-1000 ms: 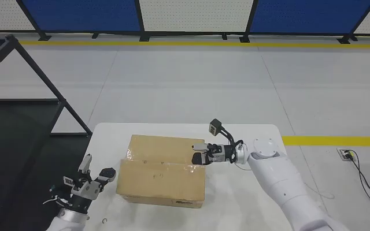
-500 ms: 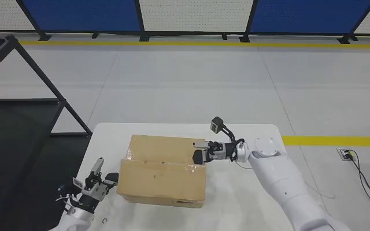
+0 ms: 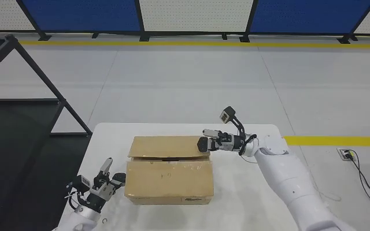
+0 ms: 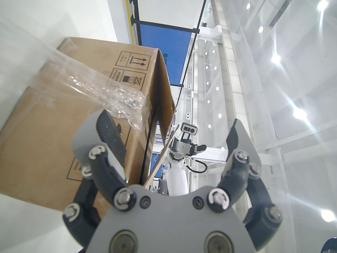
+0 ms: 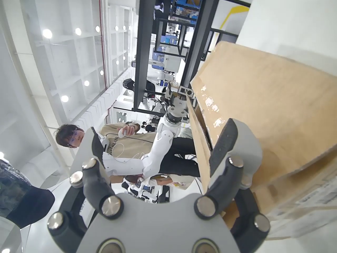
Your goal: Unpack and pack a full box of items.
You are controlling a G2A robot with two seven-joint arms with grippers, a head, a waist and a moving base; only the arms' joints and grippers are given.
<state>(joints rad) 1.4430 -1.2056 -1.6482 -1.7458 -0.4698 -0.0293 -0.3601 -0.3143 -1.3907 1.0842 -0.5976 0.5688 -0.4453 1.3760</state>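
Observation:
A brown cardboard box (image 3: 170, 180) stands in the middle of the white table (image 3: 243, 196). Its far top flap (image 3: 167, 146) is raised a little, leaving a dark slit. My right gripper (image 3: 206, 143) is open at the flap's right end; in the right wrist view (image 5: 160, 146) the flap (image 5: 263, 101) has its thin edge just inside one finger (image 5: 226, 143). My left gripper (image 3: 113, 174) is open beside the box's left end, holding nothing. In the left wrist view (image 4: 171, 138) the box (image 4: 47, 138) is close by, with loose clear tape (image 4: 105, 90) hanging over its left end.
A black metal frame (image 3: 34, 75) stands off the table's left side. A small dark bit (image 3: 105, 219) lies near the table's front left corner. Bare table shows to the right of the box. Blue partitions (image 3: 81, 14) close off the floor far behind.
The right gripper has risen and moved toward the far side, and the far flap has lifted with it. The box has turned square to the table. The left gripper has come closer to the box's left end.

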